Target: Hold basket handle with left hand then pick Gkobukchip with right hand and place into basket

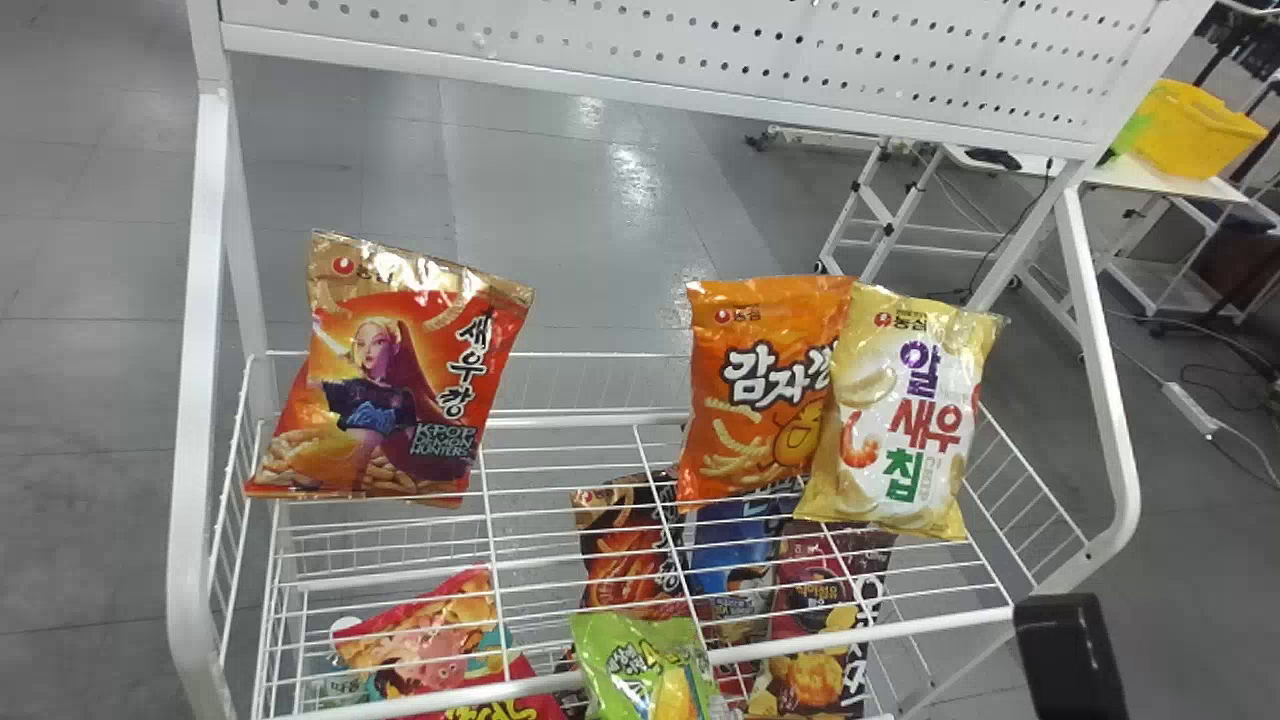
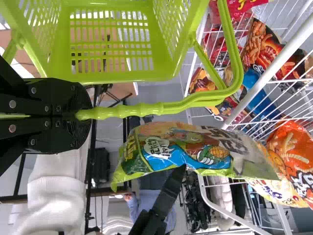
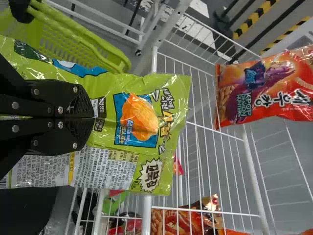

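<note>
Left fingers (image 2: pixel 68 100): closed tight round basket handle (image 2: pixel 142 109), no gap seen at the tips.
Basket (image 2: pixel 117 76): light green, slatted, hung from that grip, just beside the wire rack (image 1: pixel 860 636).
Right fingers (image 3: pixel 73 134): pinched shut on Gkobukchip.
Gkobukchip (image 3: pixel 142 169): green packet in the right grip, off the rack, outside the basket, near the handle; far end sticks out past the fingertips.
Rack packets: red (image 1: pixel 390 400), orange (image 1: pixel 745 400) and yellow (image 1: pixel 900 420) on the upper level, last two overlapping; more lower down.
Step in hand: probably carrying the packet over to the basket; pick looks done, placing not.
Next move: bring packet over the opening, clear of the handle, then let go.
Handle risk: arch sits close to the packet's path; a wide, floppy packet could snag on it and fold or twist out of the pinch.
Rim risk: going in too low would jam the long end on the rim and push the basket round.
Basket risk: held only by the handle, so a bump may tip or swing it; packet then misses.
Release risk: opening early, with most of the packet outside, likely drops it to the rack or floor.
Squeeze risk: slick film may slide if pinched lightly; chips may crush if pinched hard.
</note>
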Tool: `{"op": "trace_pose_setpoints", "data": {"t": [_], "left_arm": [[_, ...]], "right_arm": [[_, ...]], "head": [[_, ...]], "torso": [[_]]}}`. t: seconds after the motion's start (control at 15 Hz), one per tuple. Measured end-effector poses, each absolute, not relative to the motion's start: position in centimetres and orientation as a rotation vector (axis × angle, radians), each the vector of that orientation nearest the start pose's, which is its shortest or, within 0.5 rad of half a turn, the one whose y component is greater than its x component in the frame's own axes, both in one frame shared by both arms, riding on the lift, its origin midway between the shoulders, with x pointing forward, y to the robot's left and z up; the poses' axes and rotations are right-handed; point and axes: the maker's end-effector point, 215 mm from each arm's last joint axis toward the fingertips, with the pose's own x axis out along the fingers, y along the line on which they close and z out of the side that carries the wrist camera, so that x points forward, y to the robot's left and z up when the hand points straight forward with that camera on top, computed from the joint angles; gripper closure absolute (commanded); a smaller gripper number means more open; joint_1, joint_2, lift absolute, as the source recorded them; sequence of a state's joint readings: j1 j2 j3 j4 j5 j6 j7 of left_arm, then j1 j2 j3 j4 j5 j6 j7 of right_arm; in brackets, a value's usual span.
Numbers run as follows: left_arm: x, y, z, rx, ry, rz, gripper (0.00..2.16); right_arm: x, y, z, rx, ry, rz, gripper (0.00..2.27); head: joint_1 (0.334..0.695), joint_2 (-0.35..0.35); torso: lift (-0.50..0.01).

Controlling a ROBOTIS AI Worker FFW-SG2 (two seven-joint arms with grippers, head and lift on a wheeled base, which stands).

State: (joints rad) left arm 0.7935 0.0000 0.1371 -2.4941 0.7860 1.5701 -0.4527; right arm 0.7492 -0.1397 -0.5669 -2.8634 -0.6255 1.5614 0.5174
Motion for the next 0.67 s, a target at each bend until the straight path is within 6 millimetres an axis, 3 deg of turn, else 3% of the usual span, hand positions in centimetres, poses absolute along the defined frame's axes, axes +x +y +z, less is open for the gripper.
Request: {"op": "trace_pose_setpoints", "data": {"t": [0.33,0.67], "left_arm": [[11.2,1.0,-40.2,-0.852,1.22,-0.86,1.73],[11.5,1.0,-40.1,-0.848,1.214,-0.863,1.73]], "right_arm": [[21.0,-19.1,-35.1,0.256,0.947,0.53,2.24],[20.2,-17.9,-37.3,0.206,1.005,0.542,2.24]], "head": [[0.695,-0.35],[0.695,-0.35]], "torso": [[-0.032],[-0.032]]}}
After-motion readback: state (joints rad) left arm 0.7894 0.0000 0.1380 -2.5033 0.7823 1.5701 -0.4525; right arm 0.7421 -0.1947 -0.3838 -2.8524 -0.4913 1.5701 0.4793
